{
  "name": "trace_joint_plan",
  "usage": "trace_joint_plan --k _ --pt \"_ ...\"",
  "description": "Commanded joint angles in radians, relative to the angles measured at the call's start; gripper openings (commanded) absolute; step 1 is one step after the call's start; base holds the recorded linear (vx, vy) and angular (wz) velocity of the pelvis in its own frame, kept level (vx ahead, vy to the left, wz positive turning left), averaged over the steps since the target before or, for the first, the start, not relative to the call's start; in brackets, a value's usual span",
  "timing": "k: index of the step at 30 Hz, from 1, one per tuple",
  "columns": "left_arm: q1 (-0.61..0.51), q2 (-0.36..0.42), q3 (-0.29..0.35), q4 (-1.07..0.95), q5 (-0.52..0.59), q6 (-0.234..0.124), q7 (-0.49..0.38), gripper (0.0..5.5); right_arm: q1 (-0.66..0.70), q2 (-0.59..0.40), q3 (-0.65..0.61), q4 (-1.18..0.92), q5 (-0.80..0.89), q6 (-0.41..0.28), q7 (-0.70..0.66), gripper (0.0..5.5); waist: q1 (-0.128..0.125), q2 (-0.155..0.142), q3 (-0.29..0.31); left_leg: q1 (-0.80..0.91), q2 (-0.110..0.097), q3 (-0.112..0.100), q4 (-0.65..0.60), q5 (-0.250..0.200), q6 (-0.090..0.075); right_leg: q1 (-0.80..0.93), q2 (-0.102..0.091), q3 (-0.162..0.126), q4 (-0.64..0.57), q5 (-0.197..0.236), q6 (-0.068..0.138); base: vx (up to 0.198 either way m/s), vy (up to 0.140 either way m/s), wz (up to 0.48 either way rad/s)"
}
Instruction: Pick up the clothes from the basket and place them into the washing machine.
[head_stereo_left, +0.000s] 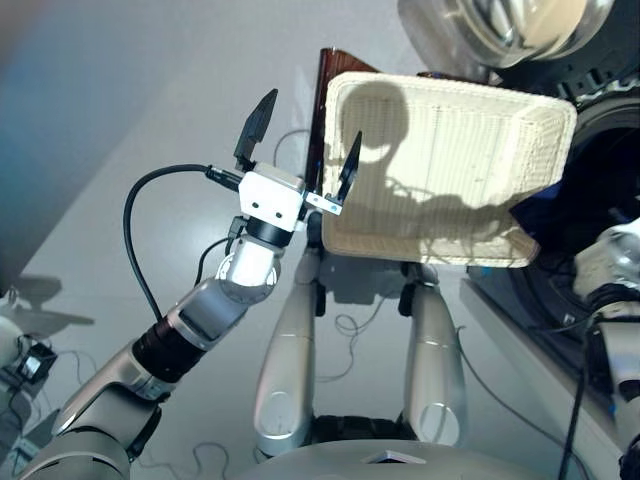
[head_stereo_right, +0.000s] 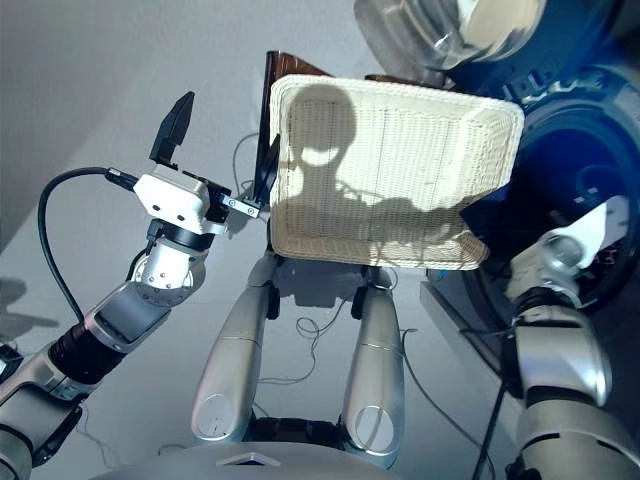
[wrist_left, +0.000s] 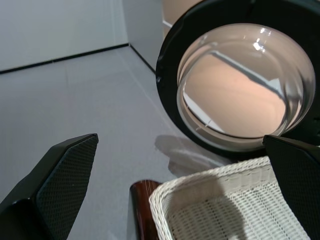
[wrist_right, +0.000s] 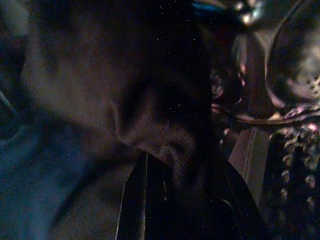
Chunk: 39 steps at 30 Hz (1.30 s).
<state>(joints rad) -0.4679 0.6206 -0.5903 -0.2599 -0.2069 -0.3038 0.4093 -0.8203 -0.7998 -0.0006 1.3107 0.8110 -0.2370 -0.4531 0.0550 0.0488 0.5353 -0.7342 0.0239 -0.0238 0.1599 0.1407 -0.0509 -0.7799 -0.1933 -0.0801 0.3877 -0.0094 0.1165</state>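
Cream wicker basket (head_stereo_left: 440, 165) sits empty; left gripper (head_stereo_left: 300, 135) hovers wide open at its left edge, holding nothing. Right gripper reaches into the washing machine (head_stereo_right: 575, 160) with dark cloth (wrist_right: 150, 115); grip unclear. Next: release, withdraw.

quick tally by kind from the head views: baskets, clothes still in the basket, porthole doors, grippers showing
basket: 1
clothes in the basket: 0
porthole door: 1
gripper showing: 1, the left gripper, open
total: 3
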Motion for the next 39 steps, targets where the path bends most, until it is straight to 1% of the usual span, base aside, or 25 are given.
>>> trace_joint_plan --k 1,2,4,8,12,16,17,18,19,20,21,23,27,28,30,31,32,33,34,37,39 --pt "0.007 -0.002 0.027 -0.154 -0.004 -0.063 0.002 5.50 -0.072 -0.204 0.055 -0.007 0.010 -0.027 -0.010 0.00 -0.008 0.048 -0.015 -0.031 0.016 0.017 0.063 -0.045 -0.052 -0.043 0.014 -0.019 0.002 0.023 0.017 0.000 0.000 0.000" --pt "0.005 0.001 0.032 -0.158 -0.005 -0.064 0.002 5.50 -0.087 -0.217 0.061 -0.002 0.006 -0.024 -0.009 0.00 -0.007 0.049 -0.015 -0.054 0.016 0.016 0.065 -0.034 -0.050 -0.066 0.015 -0.019 0.002 0.034 0.015 0.000 0.000 0.000" --pt "0.011 0.005 0.033 -0.165 -0.002 -0.064 0.005 5.50 -0.112 -0.238 0.080 0.007 0.001 -0.020 -0.009 0.00 -0.006 0.050 -0.015 -0.071 0.017 0.014 0.077 -0.045 -0.050 -0.082 0.014 -0.016 0.011 0.024 0.016 0.000 0.000 0.000" --pt "0.003 0.018 0.030 -0.174 0.006 -0.063 0.011 5.50 -0.156 -0.278 0.101 0.015 0.003 -0.021 -0.011 0.00 -0.007 0.059 -0.015 -0.126 0.017 0.014 0.101 -0.045 -0.054 -0.135 0.014 -0.006 0.036 0.020 0.013 0.000 0.000 0.000" --pt "0.000 0.030 0.037 -0.179 0.023 -0.061 0.029 5.50 -0.168 -0.305 0.094 0.021 0.011 -0.030 -0.031 0.00 -0.010 0.060 -0.015 -0.163 0.019 0.016 0.124 -0.050 -0.055 -0.176 0.015 0.001 0.054 0.017 0.011 0.000 0.000 0.000" --pt "-0.007 0.041 0.040 -0.176 0.033 -0.064 0.039 5.50 -0.164 -0.306 0.101 0.011 -0.006 -0.035 -0.041 0.00 -0.014 0.060 -0.015 -0.180 0.019 0.020 0.135 -0.052 -0.054 -0.196 0.016 0.005 0.067 0.016 0.010 0.000 0.000 0.000" --pt "-0.016 0.044 0.040 -0.175 0.035 -0.064 0.039 5.50 -0.165 -0.304 0.102 0.013 -0.015 -0.032 -0.044 3.52 -0.015 0.060 -0.015 -0.190 0.018 0.021 0.134 -0.045 -0.053 -0.205 0.016 0.005 0.063 0.025 0.009 0.000 0.000 0.000" --pt "-0.012 0.044 0.037 -0.176 0.036 -0.065 0.041 5.50 -0.162 -0.302 0.102 0.014 -0.015 -0.033 -0.048 5.50 -0.017 0.059 -0.015 -0.182 0.018 0.022 0.137 -0.055 -0.054 -0.197 0.016 0.006 0.066 0.015 0.011 0.000 0.000 0.000" --pt "-0.019 0.043 0.040 -0.176 0.037 -0.066 0.042 5.50 -0.167 -0.300 0.093 0.016 -0.006 -0.034 -0.050 5.50 -0.018 0.060 -0.015 -0.191 0.017 0.023 0.132 -0.045 -0.053 -0.207 0.018 0.008 0.063 0.024 0.009 0.000 0.000 0.000" --pt "-0.022 0.044 0.040 -0.174 0.038 -0.065 0.043 5.50 -0.164 -0.295 0.089 0.015 0.000 -0.037 -0.049 5.50 -0.019 0.059 -0.015 -0.194 0.017 0.023 0.135 -0.044 -0.053 -0.209 0.018 0.009 0.061 0.026 0.009 0.000 0.000 0.000" --pt "-0.018 0.042 0.039 -0.171 0.038 -0.066 0.043 5.50 -0.155 -0.287 0.092 0.012 0.002 -0.037 -0.042 5.50 -0.020 0.059 -0.015 -0.186 0.016 0.023 0.138 -0.055 -0.054 -0.201 0.017 0.009 0.066 0.015 0.010 0.000 0.000 0.000" --pt "-0.023 0.042 0.044 -0.167 0.038 -0.067 0.044 5.50 -0.150 -0.274 0.092 -0.002 0.002 -0.041 -0.036 5.50 -0.021 0.058 -0.015 -0.193 0.017 0.024 0.132 -0.044 -0.054 -0.207 0.017 0.008 0.057 0.027 0.009 0.000 0.000 0.000" --pt "-0.021 0.039 0.049 -0.167 0.037 -0.070 0.041 5.50 -0.133 -0.242 0.086 -0.024 0.012 -0.055 -0.026 5.50 -0.022 0.057 -0.015 -0.192 0.017 0.025 0.129 -0.042 -0.054 -0.205 0.017 0.009 0.052 0.030 0.009 0.000 0.000 0.000" --pt "-0.011 0.036 0.048 -0.166 0.032 -0.071 0.038 5.50 -0.120 -0.229 0.086 -0.032 0.018 -0.060 -0.022 5.50 -0.023 0.056 -0.015 -0.180 0.017 0.025 0.129 -0.052 -0.055 -0.195 0.017 0.010 0.055 0.019 0.010 0.000 0.000 0.000" --pt "-0.005 0.030 0.054 -0.162 0.027 -0.072 0.036 5.50 -0.100 -0.196 0.088 -0.068 0.016 -0.075 -0.019 5.50 -0.024 0.054 -0.015 -0.182 0.018 0.026 0.125 -0.049 -0.055 -0.197 0.019 0.010 0.051 0.022 0.010 0.000 0.000 0.000" --pt "-0.005 0.026 0.059 -0.158 0.024 -0.070 0.035 5.50 -0.090 -0.176 0.084 -0.095 0.025 -0.088 -0.013 5.50 -0.025 0.052 -0.015 -0.189 0.019 0.026 0.122 -0.041 -0.054 -0.203 0.020 0.010 0.046 0.032 0.008 0.000 0.000 0.000" --pt "0.005 0.016 0.057 -0.156 0.015 -0.071 0.030 5.50 -0.069 -0.147 0.079 -0.125 0.040 -0.107 -0.012 5.50 -0.026 0.050 -0.015 -0.177 0.019 0.026 0.122 -0.051 -0.054 -0.193 0.021 0.011 0.048 0.022 0.009 0.000 0.000 0.000" --pt "0.010 0.010 0.061 -0.153 0.009 -0.072 0.029 5.50 -0.053 -0.128 0.076 -0.154 0.042 -0.119 -0.011 5.50 -0.026 0.047 -0.015 -0.176 0.020 0.025 0.120 -0.050 -0.054 -0.189 0.021 0.010 0.043 0.023 0.009 0.000 0.000 0.000" --pt "0.015 -0.002 0.070 -0.151 0.004 -0.072 0.030 5.50 -0.024 -0.092 0.085 -0.237 0.037 -0.154 -0.012 5.50 -0.030 0.042 -0.015 -0.178 0.022 0.025 0.116 -0.048 -0.054 -0.190 0.024 0.010 0.038 0.026 0.009 0.000 0.000 0.000" --pt "0.032 -0.016 0.083 -0.148 0.016 -0.064 0.029 5.50 0.107 0.002 0.063 -0.507 -0.027 -0.225 -0.064 5.50 -0.042 0.028 -0.015 -0.169 0.024 0.027 0.099 -0.039 -0.055 -0.184 0.026 0.008 0.025 0.030 0.009 0.000 0.000 0.000" --pt "0.032 -0.030 0.087 -0.141 0.024 -0.066 0.031 5.50 0.193 0.075 0.046 -0.693 -0.067 -0.285 -0.069 5.50 -0.049 0.023 -0.015 -0.162 0.025 0.027 0.092 -0.035 -0.056 -0.180 0.027 0.008 0.021 0.033 0.009 0.000 0.000 0.000"
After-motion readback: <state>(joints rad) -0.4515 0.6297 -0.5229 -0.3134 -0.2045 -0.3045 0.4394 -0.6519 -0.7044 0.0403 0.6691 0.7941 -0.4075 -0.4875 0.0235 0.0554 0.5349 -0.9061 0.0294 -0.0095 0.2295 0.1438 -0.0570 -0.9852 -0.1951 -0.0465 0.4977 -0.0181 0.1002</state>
